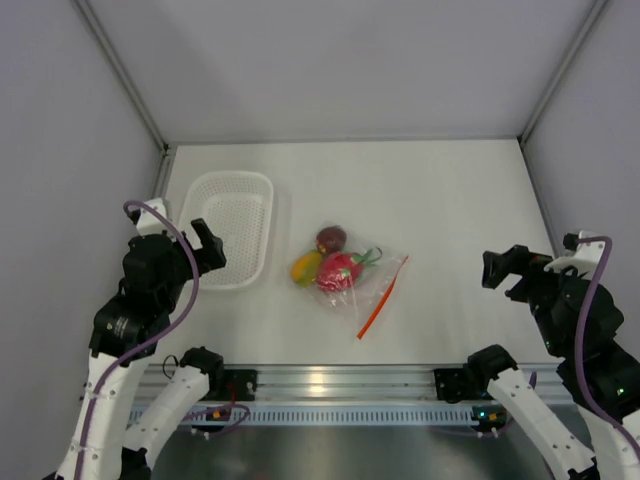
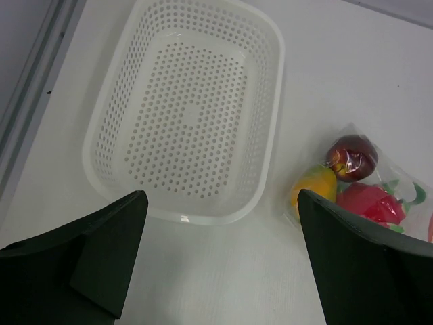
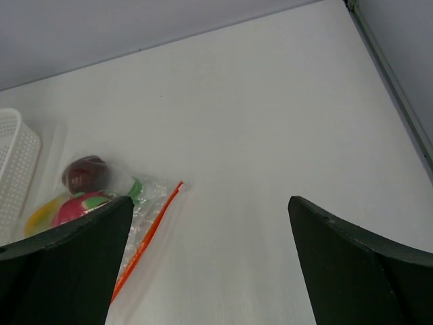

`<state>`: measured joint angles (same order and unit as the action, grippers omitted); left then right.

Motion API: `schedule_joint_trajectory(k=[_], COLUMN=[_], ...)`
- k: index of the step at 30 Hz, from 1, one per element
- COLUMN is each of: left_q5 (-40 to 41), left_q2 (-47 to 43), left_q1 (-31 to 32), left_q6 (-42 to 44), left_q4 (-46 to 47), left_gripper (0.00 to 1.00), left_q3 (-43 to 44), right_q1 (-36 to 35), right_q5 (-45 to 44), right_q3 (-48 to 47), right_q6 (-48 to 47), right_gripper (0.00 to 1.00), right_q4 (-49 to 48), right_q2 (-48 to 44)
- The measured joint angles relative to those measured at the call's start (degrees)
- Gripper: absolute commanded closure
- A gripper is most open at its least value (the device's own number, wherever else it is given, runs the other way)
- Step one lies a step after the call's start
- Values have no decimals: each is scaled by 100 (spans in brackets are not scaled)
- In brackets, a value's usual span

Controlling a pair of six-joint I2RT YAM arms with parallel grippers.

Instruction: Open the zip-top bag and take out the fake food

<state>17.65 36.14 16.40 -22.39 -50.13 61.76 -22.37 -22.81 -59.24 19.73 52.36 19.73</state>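
The clear zip-top bag (image 1: pixel 365 283) lies flat at the table's middle, its orange-red zip strip (image 1: pixel 383 296) along the right side. Inside are a red toy fruit with green leaves (image 1: pixel 342 270), a dark maroon one (image 1: pixel 331 239) and a yellow-orange one (image 1: pixel 305 267). The bag also shows in the left wrist view (image 2: pixel 358 176) and the right wrist view (image 3: pixel 145 223). My left gripper (image 1: pixel 208 245) is open and empty, above the table left of the bag. My right gripper (image 1: pixel 505 268) is open and empty, well right of the bag.
A white perforated basket (image 1: pixel 232 228) stands left of the bag, under my left gripper's reach; it is empty (image 2: pixel 186 115). Grey walls enclose the table on three sides. A metal rail (image 1: pixel 330 385) runs along the near edge.
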Motion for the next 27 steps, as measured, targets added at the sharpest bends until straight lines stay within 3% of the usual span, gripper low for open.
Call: schedule_joint_trajectory(k=[7, 13, 23, 27], left_q5=[44, 90, -17, -26], left_q2=[0, -2, -48, -39], left_q1=[0, 0, 0, 0], left_q6=[0, -24, -46, -48], left_q4=[0, 70, 413, 560], left_gripper=[1, 1, 1, 1], left_q3=[-17, -76, -684, -968], right_q1=[0, 0, 2, 2], right_q5=[94, 824, 2660, 3381], right_q3=[85, 732, 3095, 4129], right_q6=[4, 245, 1567, 2243], right_gripper=[1, 1, 1, 8], right_q4=[-46, -273, -1867, -2929], right_q2=[0, 15, 105, 433])
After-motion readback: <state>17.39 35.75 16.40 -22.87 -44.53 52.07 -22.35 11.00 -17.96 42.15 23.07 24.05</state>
